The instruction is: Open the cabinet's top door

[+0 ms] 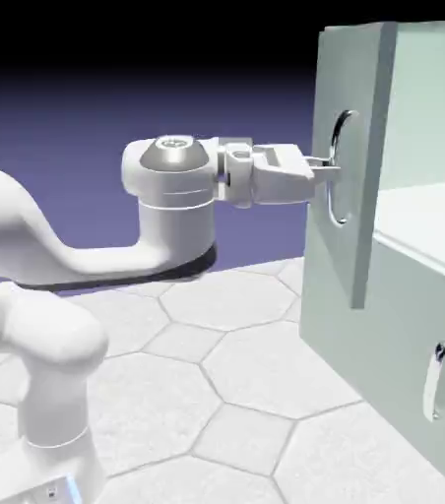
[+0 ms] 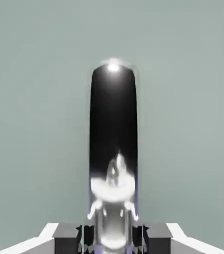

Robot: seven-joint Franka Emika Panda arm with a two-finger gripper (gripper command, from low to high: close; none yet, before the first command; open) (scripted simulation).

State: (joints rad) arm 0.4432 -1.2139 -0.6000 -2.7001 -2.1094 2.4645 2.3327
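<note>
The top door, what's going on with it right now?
The gripper is closed on the handle of the top door, a finger on either side of it. That door stands open, swung out from the cabinet, and the upper compartment's pale inside shows in the exterior view. The lower door is shut, and nothing is touching its handle.
</note>
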